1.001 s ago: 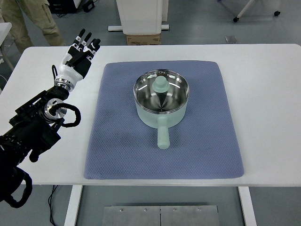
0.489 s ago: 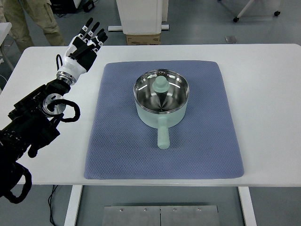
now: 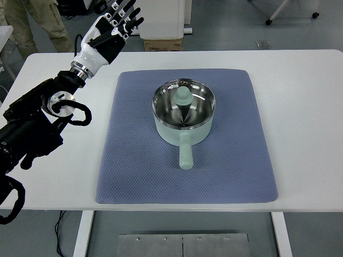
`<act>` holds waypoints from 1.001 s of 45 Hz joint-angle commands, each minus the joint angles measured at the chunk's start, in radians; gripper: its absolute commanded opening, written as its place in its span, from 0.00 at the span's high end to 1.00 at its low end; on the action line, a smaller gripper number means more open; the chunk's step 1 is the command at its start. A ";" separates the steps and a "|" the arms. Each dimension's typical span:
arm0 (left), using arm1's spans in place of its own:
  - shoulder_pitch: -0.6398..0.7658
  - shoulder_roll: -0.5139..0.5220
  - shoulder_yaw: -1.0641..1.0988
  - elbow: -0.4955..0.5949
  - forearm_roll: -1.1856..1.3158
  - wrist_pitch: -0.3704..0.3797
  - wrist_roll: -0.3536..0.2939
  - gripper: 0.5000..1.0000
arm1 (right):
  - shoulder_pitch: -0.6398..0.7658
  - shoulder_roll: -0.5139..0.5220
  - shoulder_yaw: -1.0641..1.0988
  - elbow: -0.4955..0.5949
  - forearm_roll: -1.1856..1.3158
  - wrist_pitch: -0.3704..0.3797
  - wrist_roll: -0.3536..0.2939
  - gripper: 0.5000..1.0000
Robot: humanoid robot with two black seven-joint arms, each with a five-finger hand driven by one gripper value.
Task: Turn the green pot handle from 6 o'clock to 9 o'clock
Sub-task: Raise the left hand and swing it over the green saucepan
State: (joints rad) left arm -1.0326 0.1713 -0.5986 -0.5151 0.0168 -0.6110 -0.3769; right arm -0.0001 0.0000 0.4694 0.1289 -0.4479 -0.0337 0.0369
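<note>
Green pot [image 3: 184,120] sits near the centre of a blue-grey quilted mat [image 3: 134,160] on the white table [image 3: 300,107], its steel inside bare except for the reflection of its own knob-like centre piece [image 3: 184,96]. Its handle [image 3: 185,152] points straight toward the robot's side, at 6 o'clock, so by the look of it none of the turn to 9 o'clock has been made.

From the pot's centre, the left hand [image 3: 110,29] is out at about 10 o'clock, well apart from the pot and over the table's far edge, beyond the mat's corner. Its fingers [image 3: 126,12] are spread wide and straight, holding nothing. The arm [image 3: 37,123] runs in from the left edge of the picture. No right arm shows.

Everything is left to do, I judge: the hand has to come across and down to the handle, take hold of it or press against its side, and swing it a quarter turn clockwise as seen from above until it points to the picture's left. The mat may drag on the pot's base as it turns.

At the far left corner, a person's legs [image 3: 45,21] stand clear of the table.
</note>
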 commanded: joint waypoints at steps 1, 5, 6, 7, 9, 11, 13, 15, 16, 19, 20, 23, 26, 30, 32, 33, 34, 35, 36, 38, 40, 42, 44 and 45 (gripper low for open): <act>0.000 0.017 -0.012 -0.069 0.018 0.000 0.000 0.00 | 0.000 0.000 0.000 0.000 0.000 0.000 0.000 0.00; 0.000 0.036 -0.024 -0.128 0.055 0.000 0.000 0.00 | 0.000 0.000 0.000 0.000 0.000 0.000 0.000 0.00; 0.000 0.036 -0.024 -0.128 0.055 0.000 0.000 0.00 | 0.000 0.000 0.000 0.000 0.000 0.000 0.000 0.00; 0.000 0.046 -0.032 -0.167 0.090 0.000 0.000 0.00 | 0.000 0.000 0.000 0.000 0.000 0.000 0.000 0.00; 0.000 0.057 -0.042 -0.209 0.136 0.000 0.000 0.00 | 0.000 0.000 0.000 0.000 0.000 0.000 0.000 0.00; 0.000 0.063 -0.052 -0.239 0.172 0.000 0.000 0.00 | 0.000 0.000 0.000 0.000 0.000 0.000 0.000 0.00; 0.000 0.071 -0.062 -0.272 0.205 0.000 0.000 0.00 | 0.000 0.000 0.000 0.000 0.000 0.000 0.000 0.00; 0.000 0.079 -0.072 -0.304 0.239 0.000 0.000 0.00 | 0.000 0.000 0.000 0.000 0.000 0.000 0.000 0.00; 0.000 0.080 -0.073 -0.318 0.256 0.000 0.000 0.00 | 0.000 0.000 0.000 0.000 0.000 0.000 0.000 0.00; 0.000 0.086 -0.084 -0.353 0.307 0.000 0.000 0.00 | 0.000 0.000 0.000 0.000 0.000 0.000 0.000 0.00; 0.000 0.089 -0.087 -0.364 0.322 0.000 0.000 0.00 | -0.001 0.000 0.000 0.000 0.000 0.000 0.000 0.00; 0.000 0.093 -0.090 -0.396 0.365 0.000 0.000 0.00 | 0.000 0.000 0.000 0.000 0.000 0.000 0.000 0.00; 0.000 0.094 -0.092 -0.418 0.393 0.000 0.001 0.00 | 0.000 0.000 0.000 0.000 0.000 0.000 0.000 0.00; 0.000 0.099 -0.098 -0.497 0.497 0.000 0.001 0.00 | 0.000 0.000 0.000 0.000 0.000 0.000 0.000 0.00; 0.000 0.100 -0.098 -0.520 0.525 0.000 0.001 0.00 | 0.000 0.000 0.000 0.000 0.000 -0.002 0.000 0.00; 0.000 0.100 -0.098 -0.533 0.537 0.000 0.001 0.00 | 0.000 0.000 0.000 0.000 0.000 0.000 0.000 0.00; 0.000 0.099 -0.099 -0.542 0.551 0.000 0.001 0.00 | 0.000 0.000 0.000 0.000 0.000 0.000 0.000 0.00; 0.000 0.099 -0.101 -0.551 0.563 0.000 0.001 0.00 | 0.000 0.000 0.000 0.000 0.000 0.000 0.000 0.00; 0.000 0.099 -0.102 -0.559 0.574 0.000 0.001 0.00 | 0.000 0.000 0.000 0.000 0.000 0.000 0.000 0.00; -0.001 0.099 -0.104 -0.576 0.595 0.000 0.003 0.00 | 0.000 0.000 0.000 0.000 0.000 0.000 0.000 0.00; -0.001 0.099 -0.105 -0.594 0.615 0.000 0.003 0.00 | 0.000 0.000 0.000 0.000 0.000 0.000 0.000 0.00; -0.004 0.099 -0.105 -0.612 0.635 0.000 0.003 0.00 | 0.000 0.000 0.000 0.000 0.000 0.000 0.000 0.00; -0.007 0.099 -0.105 -0.631 0.661 0.000 0.004 0.00 | 0.000 0.000 0.000 0.000 0.000 0.000 0.000 0.00; -0.007 0.099 -0.105 -0.638 0.675 0.000 0.004 0.00 | 0.000 0.000 0.000 0.000 0.000 0.000 0.000 0.00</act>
State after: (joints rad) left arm -1.0374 0.2700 -0.7043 -1.1279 0.6546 -0.6108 -0.3744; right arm 0.0000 0.0000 0.4694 0.1289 -0.4479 -0.0340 0.0366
